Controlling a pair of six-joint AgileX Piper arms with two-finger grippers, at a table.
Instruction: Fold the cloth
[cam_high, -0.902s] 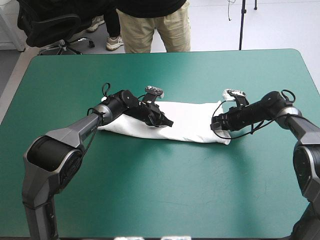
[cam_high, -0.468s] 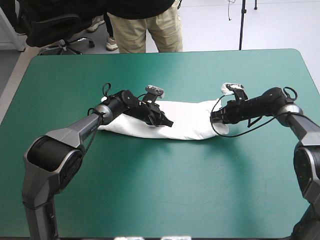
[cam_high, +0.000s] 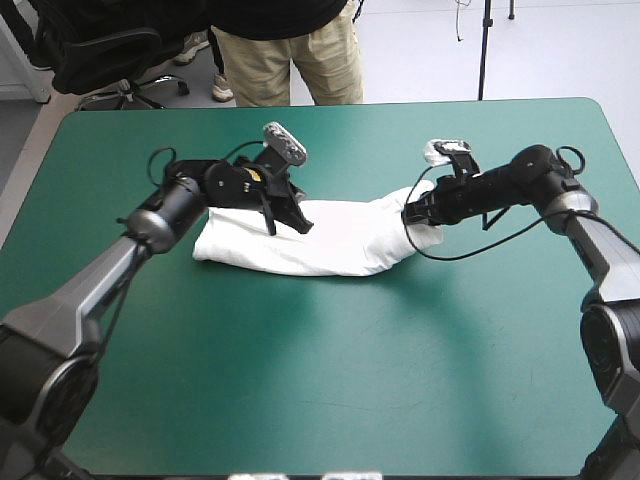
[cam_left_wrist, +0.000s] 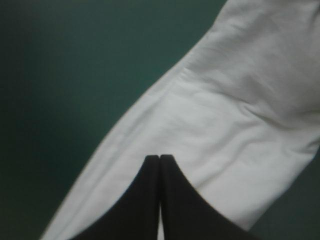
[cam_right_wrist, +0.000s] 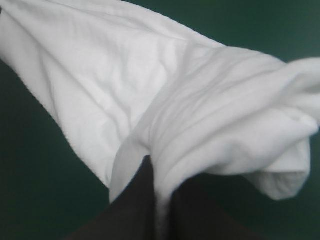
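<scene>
The white T-shirt (cam_high: 330, 245) lies as a long folded strip across the middle of the table. Its right end is lifted and curled over toward the left. My right gripper (cam_high: 408, 214) is shut on that end. In the right wrist view the cloth (cam_right_wrist: 150, 75) is pinched between the black fingers, the right gripper (cam_right_wrist: 153, 163) holding a bunched fold that hangs off to one side. My left gripper (cam_high: 303, 225) hovers over the strip's far edge, left of centre. In the left wrist view the left gripper (cam_left_wrist: 160, 159) is shut in a pointed arch, with the T-shirt (cam_left_wrist: 225, 115) flat below it.
The T-shirt sits well inside every edge of the teal-green table (cam_high: 330, 390). Both arms reach in low over the cover from the left and right sides, their forearms crossing the bare green beside the strip.
My right gripper has moved left and up, carrying the shirt's right end with it, which shortens the strip. My left gripper has drawn back from the strip's middle toward its far edge.
</scene>
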